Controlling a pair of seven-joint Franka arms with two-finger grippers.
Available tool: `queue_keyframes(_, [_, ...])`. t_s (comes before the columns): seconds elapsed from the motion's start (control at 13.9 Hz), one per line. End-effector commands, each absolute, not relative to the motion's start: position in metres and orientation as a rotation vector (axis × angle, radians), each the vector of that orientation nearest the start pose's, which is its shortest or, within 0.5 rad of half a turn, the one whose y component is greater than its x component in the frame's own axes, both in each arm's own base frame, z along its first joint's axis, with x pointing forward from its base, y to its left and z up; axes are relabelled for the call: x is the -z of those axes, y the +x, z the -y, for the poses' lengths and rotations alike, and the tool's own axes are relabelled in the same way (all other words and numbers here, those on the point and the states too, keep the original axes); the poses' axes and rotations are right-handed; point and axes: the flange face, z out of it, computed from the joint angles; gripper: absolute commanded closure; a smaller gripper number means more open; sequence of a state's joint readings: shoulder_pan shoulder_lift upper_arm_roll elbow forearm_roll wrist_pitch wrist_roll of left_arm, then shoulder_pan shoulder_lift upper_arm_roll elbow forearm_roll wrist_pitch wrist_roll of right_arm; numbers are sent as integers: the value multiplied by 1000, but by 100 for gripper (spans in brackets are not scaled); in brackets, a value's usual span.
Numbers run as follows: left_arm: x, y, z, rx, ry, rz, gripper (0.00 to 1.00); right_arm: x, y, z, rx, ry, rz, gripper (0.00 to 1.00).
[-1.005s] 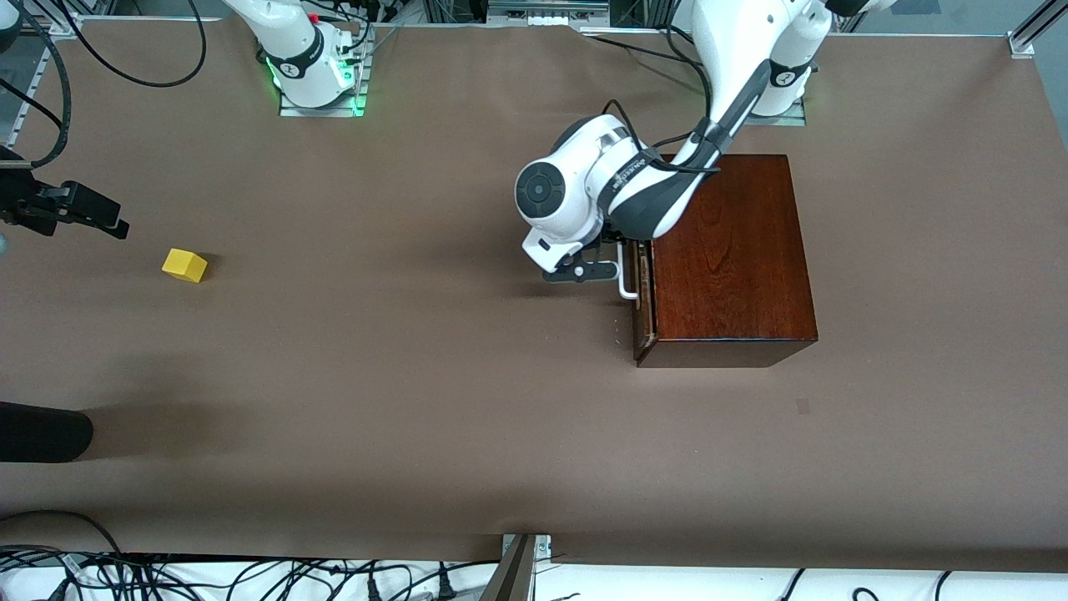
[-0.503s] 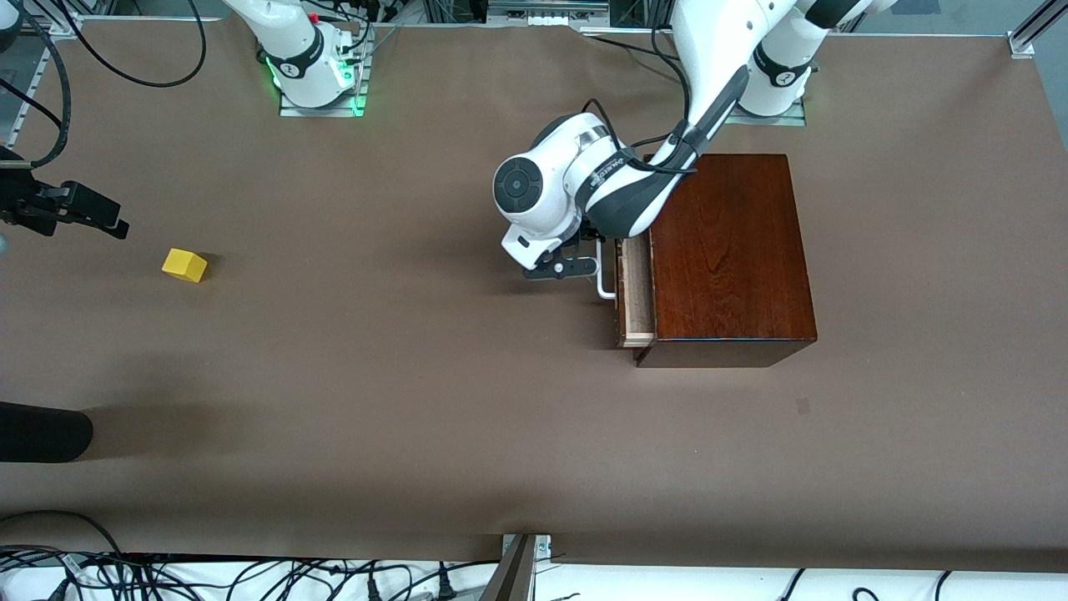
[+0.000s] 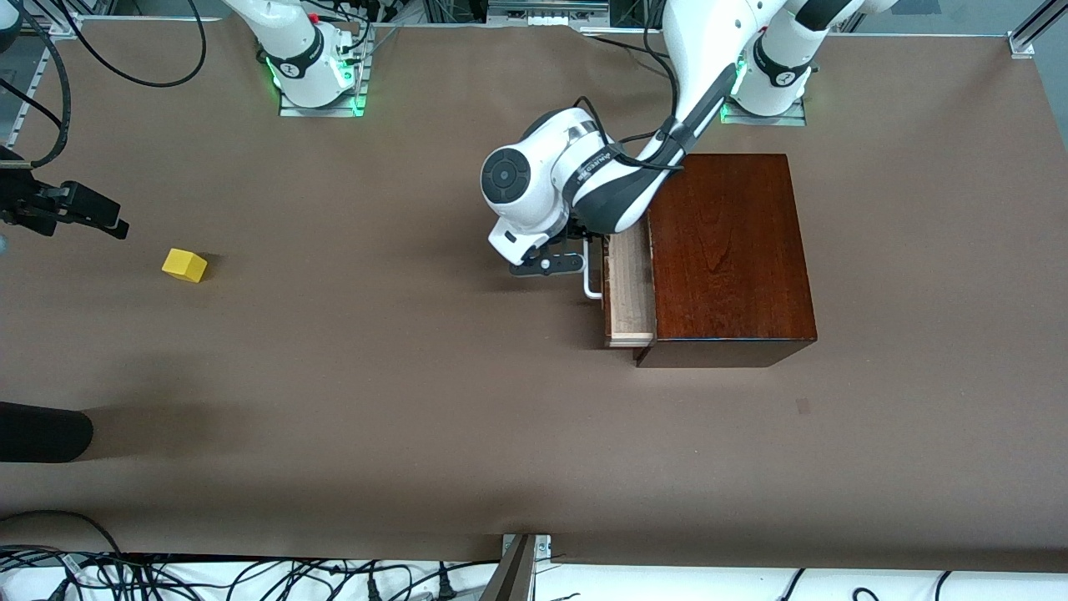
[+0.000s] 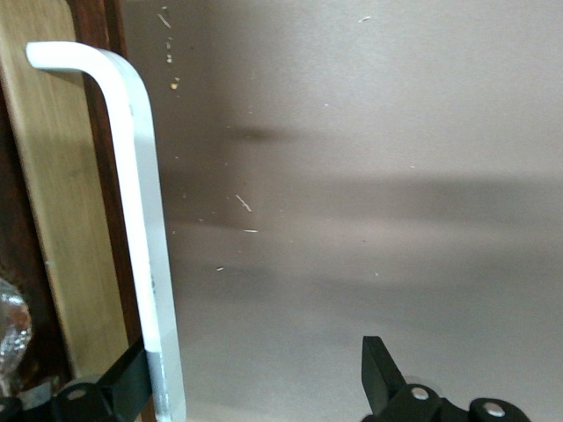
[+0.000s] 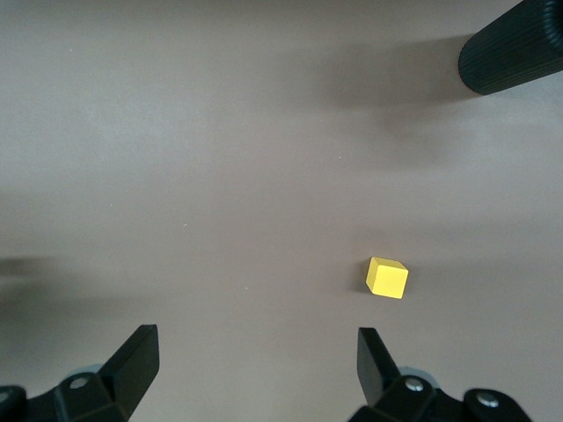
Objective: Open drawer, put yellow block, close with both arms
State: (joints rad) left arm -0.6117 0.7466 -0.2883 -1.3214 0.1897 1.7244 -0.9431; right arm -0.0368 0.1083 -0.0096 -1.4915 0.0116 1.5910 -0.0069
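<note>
Left gripper (image 4: 255,387), fingers spread wide, hooks one finger against the handle (image 4: 145,237) of the partly open drawer (image 3: 627,292); right gripper (image 5: 255,374), also wide open, hovers near the yellow block (image 5: 387,278)

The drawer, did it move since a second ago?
Yes. The drawer has slid farther out of the box, toward the right arm's end of the table, pulled by the left gripper hooked on its handle.
</note>
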Motion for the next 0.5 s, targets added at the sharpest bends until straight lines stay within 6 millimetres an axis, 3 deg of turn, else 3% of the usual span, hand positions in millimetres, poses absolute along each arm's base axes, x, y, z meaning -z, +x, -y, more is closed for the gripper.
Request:
queue_keyframes(0.0, [-281,462,552,-317,-2965,37,0,-609,585,28,3,-3119,-70,0])
queue_keyframes(0.43, [-277,435,579,-288,-2983,36,0,-609,586,30,6,-3119,-72,0])
